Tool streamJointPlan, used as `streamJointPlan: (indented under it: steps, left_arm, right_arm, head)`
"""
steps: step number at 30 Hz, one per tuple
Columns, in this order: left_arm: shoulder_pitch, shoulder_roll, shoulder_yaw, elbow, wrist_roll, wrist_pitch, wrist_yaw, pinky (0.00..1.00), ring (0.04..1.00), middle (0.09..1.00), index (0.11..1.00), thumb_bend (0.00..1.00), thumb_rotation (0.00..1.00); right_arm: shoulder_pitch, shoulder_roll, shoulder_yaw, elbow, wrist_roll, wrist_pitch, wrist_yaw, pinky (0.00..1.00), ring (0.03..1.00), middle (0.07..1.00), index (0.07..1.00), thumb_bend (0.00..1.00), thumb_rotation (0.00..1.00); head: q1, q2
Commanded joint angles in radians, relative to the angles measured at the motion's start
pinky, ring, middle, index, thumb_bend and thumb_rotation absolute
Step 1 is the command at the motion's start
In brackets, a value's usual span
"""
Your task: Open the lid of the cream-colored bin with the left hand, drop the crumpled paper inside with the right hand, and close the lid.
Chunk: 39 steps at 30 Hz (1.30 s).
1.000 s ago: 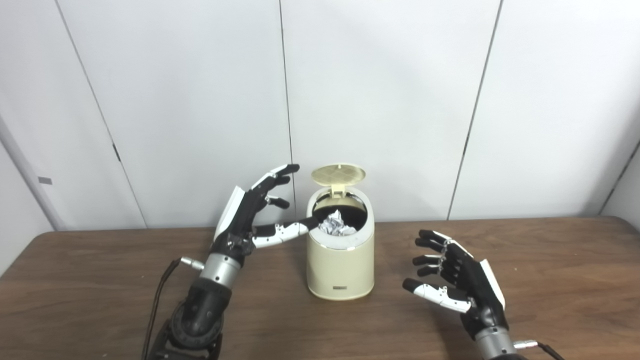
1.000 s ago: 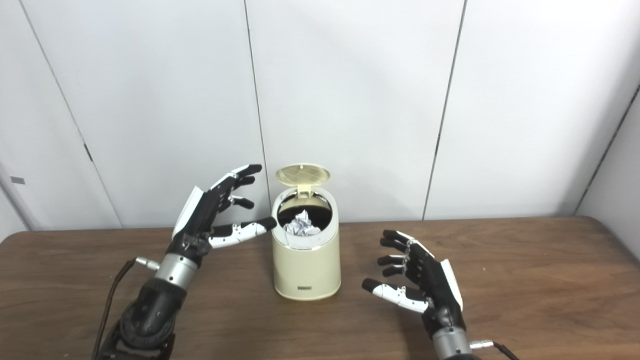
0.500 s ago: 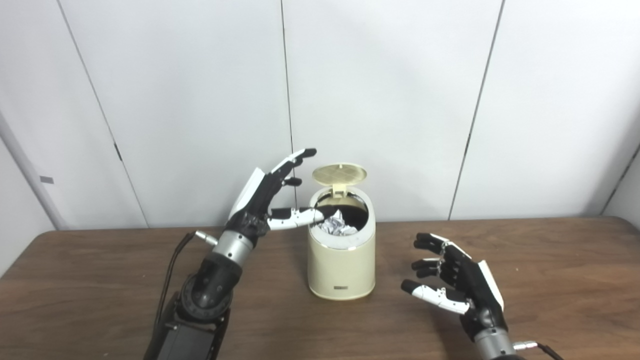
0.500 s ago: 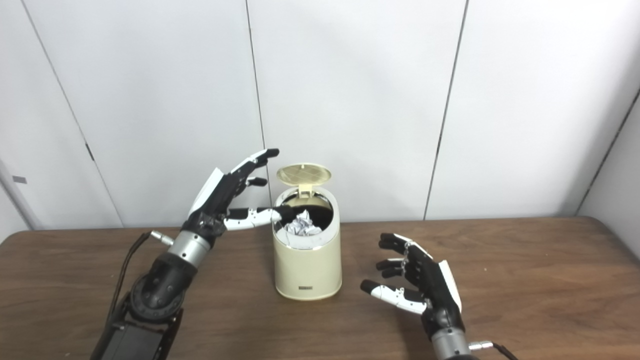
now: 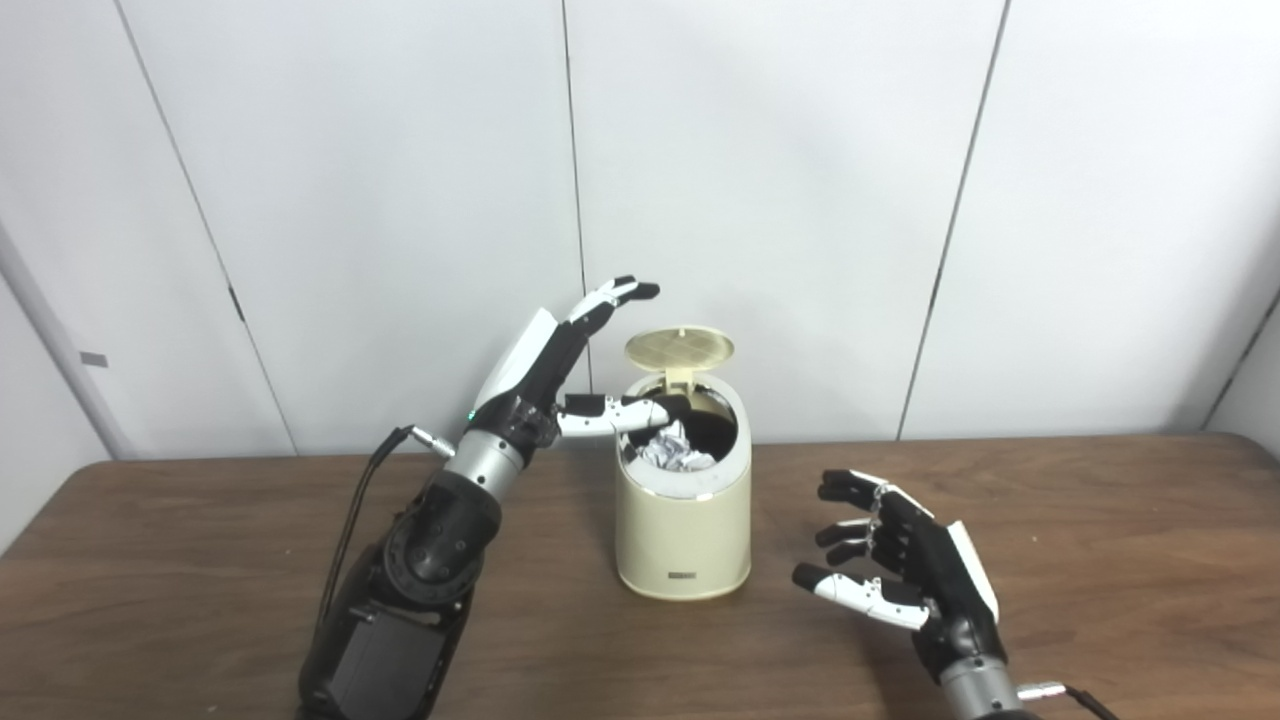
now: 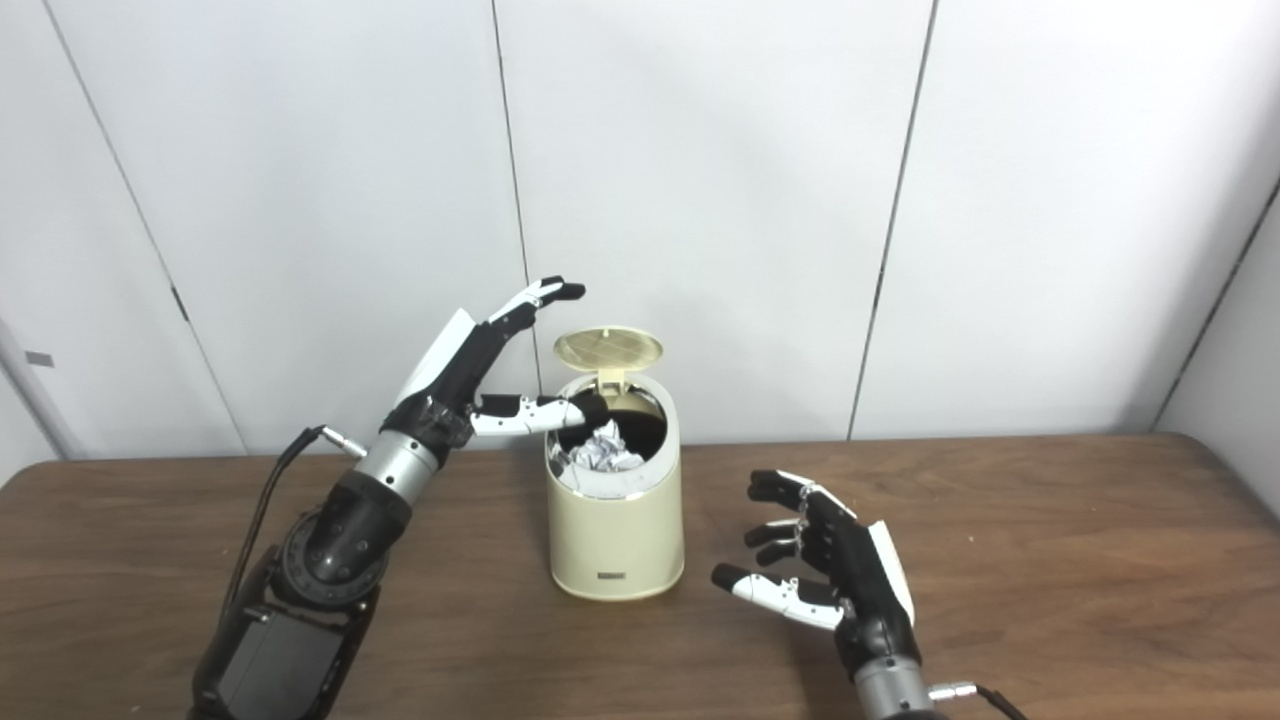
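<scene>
The cream-colored bin (image 5: 683, 535) stands on the wooden table (image 5: 200, 560) with its round lid (image 5: 679, 348) tipped up at the back. Crumpled white paper (image 5: 672, 450) lies inside the dark opening. My left hand (image 5: 560, 375) is raised at the bin's left, open, its thumb reaching over the rim and its fingers stretched up toward the lid's left edge. My right hand (image 5: 900, 570) hovers low over the table to the right of the bin, open and holding nothing.
A white panelled wall (image 5: 800, 200) rises right behind the table's far edge. A black cable (image 5: 350, 530) runs from my left wrist down along the forearm. Bare wood lies to both sides of the bin.
My left hand has risen and moved right, from beside the bin's rim to lid height with its thumb over the opening. My right hand has drifted slightly left and lower. The lid stays up.
</scene>
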<state>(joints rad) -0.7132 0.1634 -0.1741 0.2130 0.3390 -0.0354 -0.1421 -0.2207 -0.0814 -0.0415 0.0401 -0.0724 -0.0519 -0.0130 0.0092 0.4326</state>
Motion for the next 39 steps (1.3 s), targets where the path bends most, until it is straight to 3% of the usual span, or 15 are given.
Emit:
streamJointPlan:
  steps: [1, 10, 23, 27, 39]
  left_arm:
    - [-0.065, 0.018, -0.006, -0.022, 0.014, -0.013, -0.003, 0.89, 0.977, 0.949, 0.907, 0.84, 0.37]
    - [-0.060, 0.040, -0.027, -0.032, 0.044, -0.020, -0.020, 0.83, 0.920, 0.874, 0.842, 0.87, 0.40]
    - [-0.053, 0.052, -0.033, -0.041, 0.044, -0.017, -0.034, 0.87, 0.968, 0.863, 0.819, 0.86, 0.38]
    - [-0.047, 0.064, -0.037, -0.048, 0.048, -0.012, -0.045, 0.95, 0.999, 0.855, 0.807, 0.85, 0.39]
    - [-0.047, 0.078, -0.053, -0.057, 0.094, -0.015, -0.051, 0.95, 1.000, 0.846, 0.802, 0.86, 0.41]
  right_arm:
    - [-0.026, 0.000, 0.003, -0.030, -0.003, -0.051, -0.007, 0.47, 0.545, 0.731, 0.707, 0.72, 0.17]
    - [-0.029, 0.003, 0.006, -0.018, -0.002, -0.063, -0.007, 0.42, 0.525, 0.725, 0.708, 0.71, 0.17]
    - [-0.030, 0.003, 0.017, -0.016, -0.012, -0.067, -0.008, 0.40, 0.510, 0.723, 0.719, 0.70, 0.21]
    - [-0.030, 0.010, 0.019, -0.023, -0.016, -0.056, -0.012, 0.39, 0.509, 0.721, 0.715, 0.73, 0.23]
    - [-0.031, 0.009, 0.022, -0.018, -0.011, -0.069, -0.008, 0.39, 0.511, 0.716, 0.714, 0.75, 0.24]
  head:
    - [0.000, 0.002]
    - [-0.011, -0.003]
    - [-0.019, -0.001]
    - [-0.020, 0.000]
    - [-0.020, 0.002]
